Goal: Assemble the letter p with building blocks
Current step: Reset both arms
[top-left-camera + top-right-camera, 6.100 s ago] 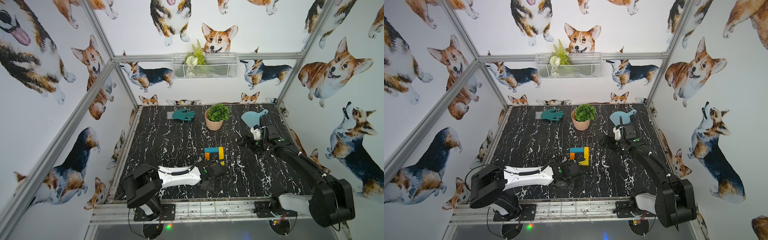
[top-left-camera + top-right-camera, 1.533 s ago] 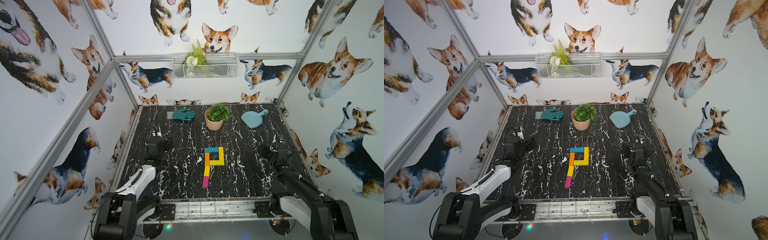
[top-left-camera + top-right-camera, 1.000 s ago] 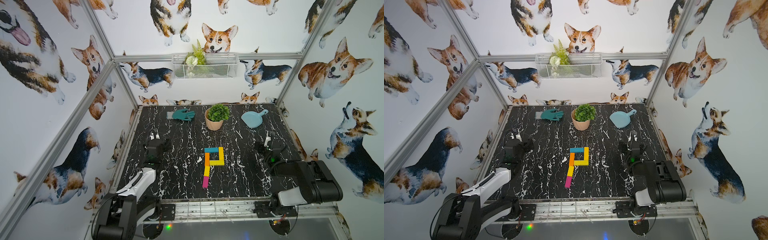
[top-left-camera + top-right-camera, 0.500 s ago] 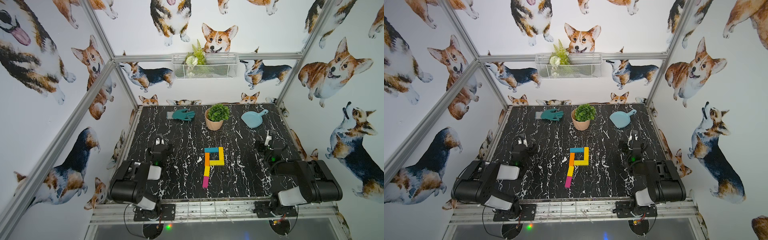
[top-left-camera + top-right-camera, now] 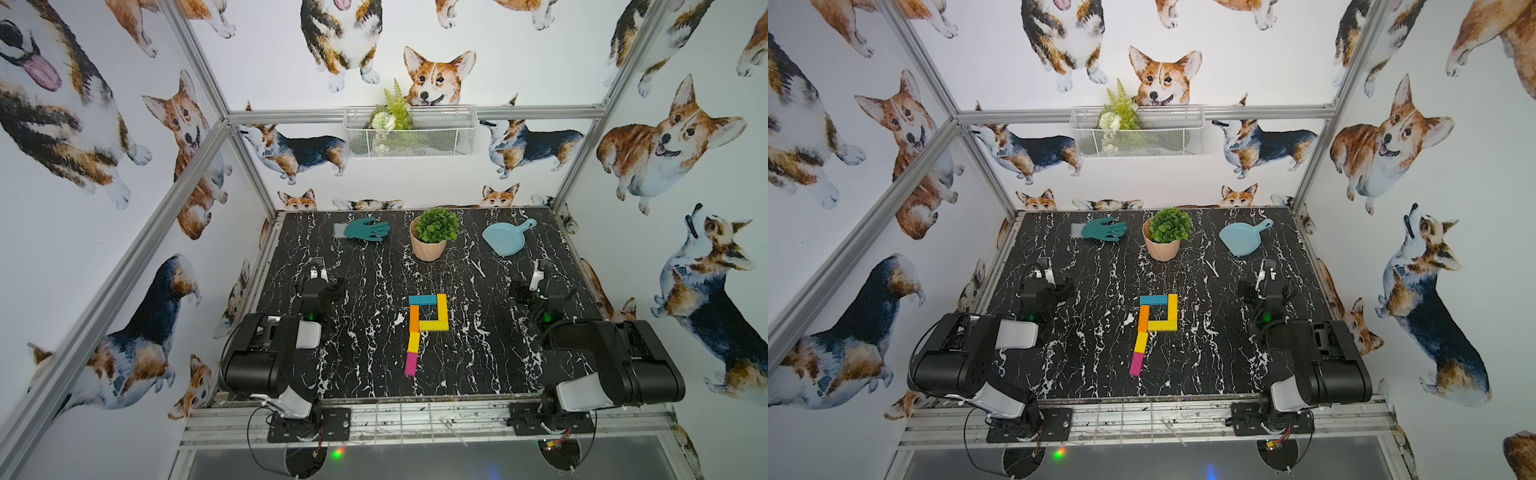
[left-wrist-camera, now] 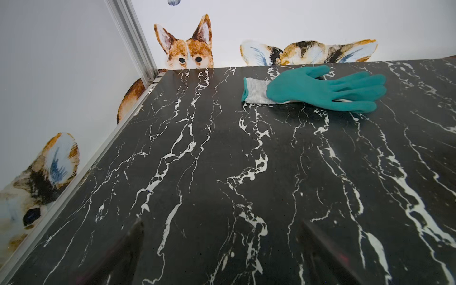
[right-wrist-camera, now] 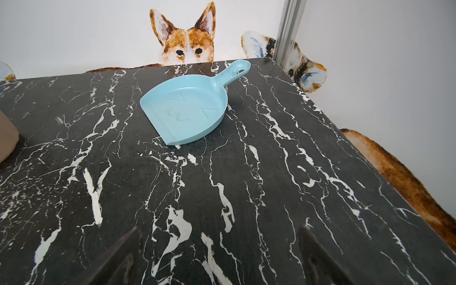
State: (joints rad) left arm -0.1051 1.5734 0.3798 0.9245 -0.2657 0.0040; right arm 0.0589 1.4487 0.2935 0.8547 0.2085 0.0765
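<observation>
- While both arms sit folded at the near corners, the letter p (image 5: pixel 413 343) lies flat mid-table, and nothing touches it.
- Six building blocks (image 5: pixel 1162 325) make it up. The teal block (image 5: pixel 422 299) caps the top and two yellow ones close the loop's right side and bottom. Orange, yellow and the pink block (image 5: pixel 410 364) run the stem toward the near edge, with its lower part leaning slightly left.
- The left gripper (image 5: pixel 318 272) points to the far side, close to the table's left edge. Its jaws are spread wide and grip nothing. Its wrist view shows only bare marble between the fingers (image 6: pixel 133 246).
- The right gripper (image 5: pixel 539 274) mirrors it by the right edge. It is also wide open and empty, as its wrist view confirms (image 7: pixel 219 246).
- Wide lanes of open table (image 5: pixel 365 353) lie between the letter and each arm. A clear band separates the pink block from the near rail (image 5: pixel 415 415).
- Along the far strip, the glove (image 5: pixel 365 230) lies on the left, the potted plant (image 5: pixel 428 245) stands in the centre and the dustpan (image 5: pixel 505 243) lies on the right. All three are well apart from the letter, and the plant stands straight beyond the teal block.
- Walls and aluminium posts close in the left, right and far sides.
</observation>
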